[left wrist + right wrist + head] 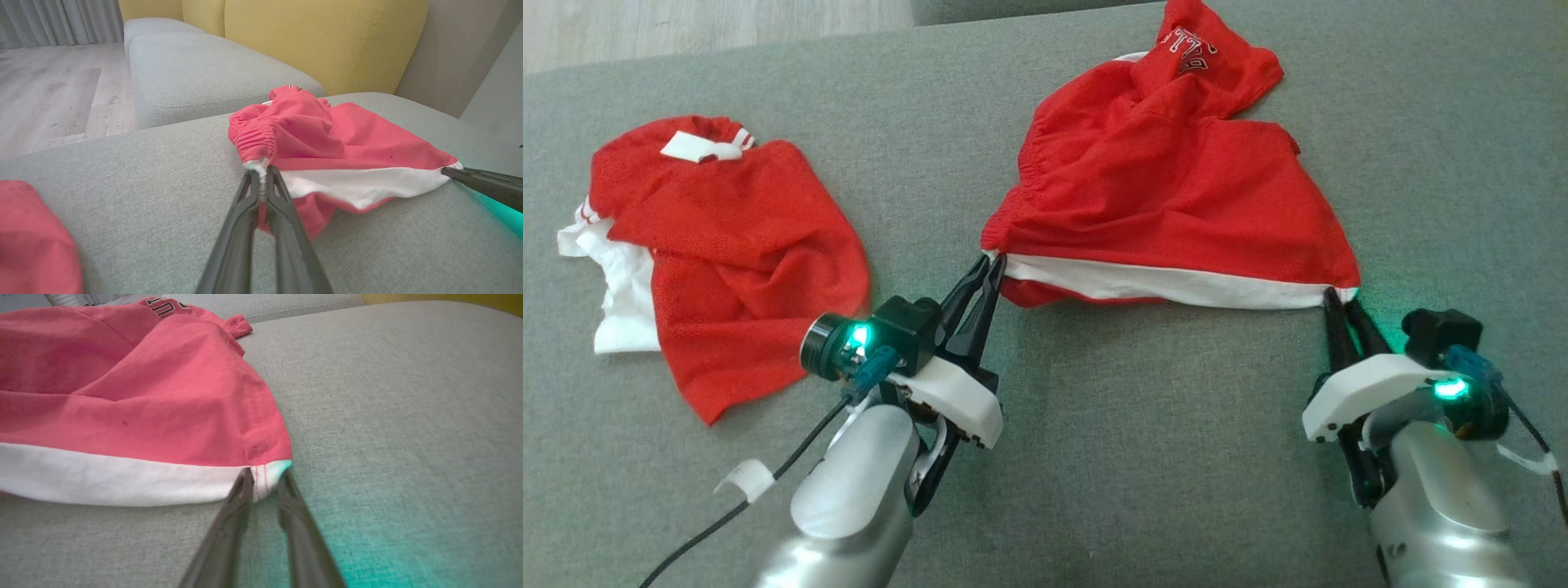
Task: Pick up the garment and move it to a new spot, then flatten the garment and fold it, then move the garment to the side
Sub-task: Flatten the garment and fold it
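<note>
Two corners gripped — left gripper [994,263] clamped on one, right gripper [1339,296] narrow on the other. The garment [1168,188] lies ahead, hem spanning between them.

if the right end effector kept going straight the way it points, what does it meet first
The red shorts: their white-banded corner sits between the fingers of the right end effector, so it would push straight into the cloth.
</note>
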